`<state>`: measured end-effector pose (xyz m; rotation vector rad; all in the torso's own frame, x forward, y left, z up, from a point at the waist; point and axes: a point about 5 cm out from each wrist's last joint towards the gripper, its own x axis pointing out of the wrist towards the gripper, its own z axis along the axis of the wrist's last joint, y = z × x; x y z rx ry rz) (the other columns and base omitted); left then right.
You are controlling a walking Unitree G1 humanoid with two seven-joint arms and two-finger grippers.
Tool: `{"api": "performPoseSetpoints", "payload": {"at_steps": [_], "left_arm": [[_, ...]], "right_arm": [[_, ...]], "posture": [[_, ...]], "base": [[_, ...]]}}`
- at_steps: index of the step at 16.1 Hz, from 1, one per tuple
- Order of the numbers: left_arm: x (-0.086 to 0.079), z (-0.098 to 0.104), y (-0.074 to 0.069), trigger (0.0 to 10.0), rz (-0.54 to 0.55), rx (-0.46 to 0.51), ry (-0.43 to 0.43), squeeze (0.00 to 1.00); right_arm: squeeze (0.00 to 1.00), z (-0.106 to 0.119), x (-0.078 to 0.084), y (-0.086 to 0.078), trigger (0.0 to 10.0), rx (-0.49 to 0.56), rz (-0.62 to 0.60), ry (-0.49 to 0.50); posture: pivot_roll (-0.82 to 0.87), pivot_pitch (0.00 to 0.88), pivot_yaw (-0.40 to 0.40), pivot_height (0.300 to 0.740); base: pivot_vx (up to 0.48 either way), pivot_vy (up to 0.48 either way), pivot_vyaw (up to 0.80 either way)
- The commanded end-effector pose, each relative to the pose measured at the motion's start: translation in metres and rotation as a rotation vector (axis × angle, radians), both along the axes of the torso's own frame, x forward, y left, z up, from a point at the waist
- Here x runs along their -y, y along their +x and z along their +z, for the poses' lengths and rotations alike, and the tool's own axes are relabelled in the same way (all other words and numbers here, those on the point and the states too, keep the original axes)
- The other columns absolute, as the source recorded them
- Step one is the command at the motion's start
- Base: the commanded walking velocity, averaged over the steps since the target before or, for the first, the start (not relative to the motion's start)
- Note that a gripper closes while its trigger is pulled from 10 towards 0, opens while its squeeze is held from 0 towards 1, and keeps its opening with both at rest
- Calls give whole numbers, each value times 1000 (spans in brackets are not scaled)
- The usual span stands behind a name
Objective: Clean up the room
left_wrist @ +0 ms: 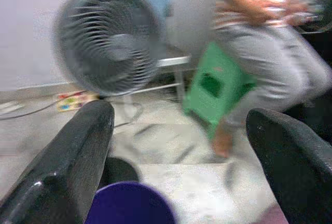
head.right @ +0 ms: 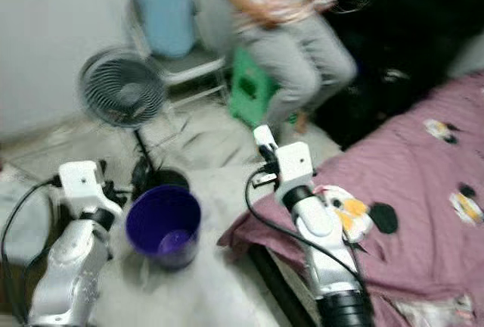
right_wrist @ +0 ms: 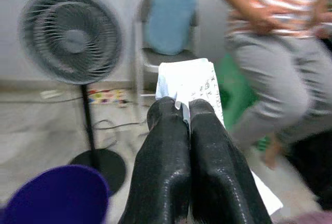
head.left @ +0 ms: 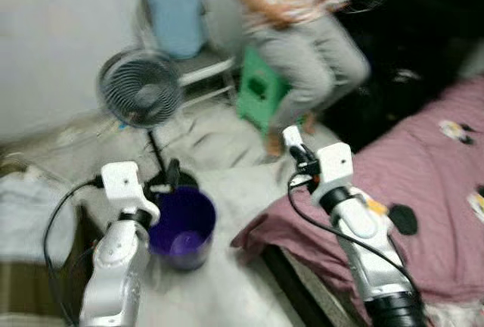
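My right gripper (right_wrist: 182, 111) has its 2 fingers pressed together on a white paper (right_wrist: 191, 85) with dark writing, which sticks up past the tips. In the head views that arm is raised just above the near corner of the bed (head.left: 423, 191), so the paper is in the air, not yet anywhere it belongs. My left gripper (left_wrist: 179, 146) has its fingers wide apart with nothing between them, and it is held up near the purple bin (head.left: 181, 228) on the floor (head.left: 227, 289).

I judge the cleanup is at an early or middle stage: 1 piece of litter is picked up and the drop is still to do. The bin sits near, between my 2 arms, with something pale at its bottom that I cannot identify. A fan (head.left: 141, 88) stands just behind the bin, and a person (head.left: 299, 24) is by a green stool (head.left: 259, 88) further back. The pictures are blurred, so I cannot tell what else on the bed or floor needs collecting.
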<state>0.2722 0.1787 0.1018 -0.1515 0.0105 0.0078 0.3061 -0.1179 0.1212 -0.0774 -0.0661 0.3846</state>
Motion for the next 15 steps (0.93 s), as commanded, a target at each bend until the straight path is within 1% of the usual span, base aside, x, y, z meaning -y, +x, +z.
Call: {"api": "performPoseSetpoints", "payload": {"at_steps": [1,4,6,10,11,13,15], "left_arm": [[3,1,1,10000,-15,0,11,0],[4,4,8,10000,-30,8,17,0],[4,5,8,10000,-31,10,18,0],[8,2,4,10000,-27,8,11,0],[6,2,0,10000,-6,10,8,0],[-1,-1,-9,10000,57,11,-1,0],[-5,-4,-15,10000,92,6,-5,0]], "right_arm": [[0,1,0,1,10000,7,-3,0],[0,1,-3,2,10000,12,-10,13],[0,1,-4,0,10000,12,-7,15],[0,0,-1,3,10000,10,-13,17],[0,-1,-4,3,10000,3,-1,18],[0,-5,-13,2,10000,-18,56,9],[0,-1,-20,7,10000,-16,86,15]], "posture": [[3,0,20,740],[2,0,31,740],[2,0,31,740],[22,0,19,740],[51,0,-22,740],[72,0,-56,740],[89,0,-80,740]], "base": [[0,0,800],[0,0,798],[0,0,719],[0,0,0],[0,0,0],[0,0,0],[0,0,0]]}}
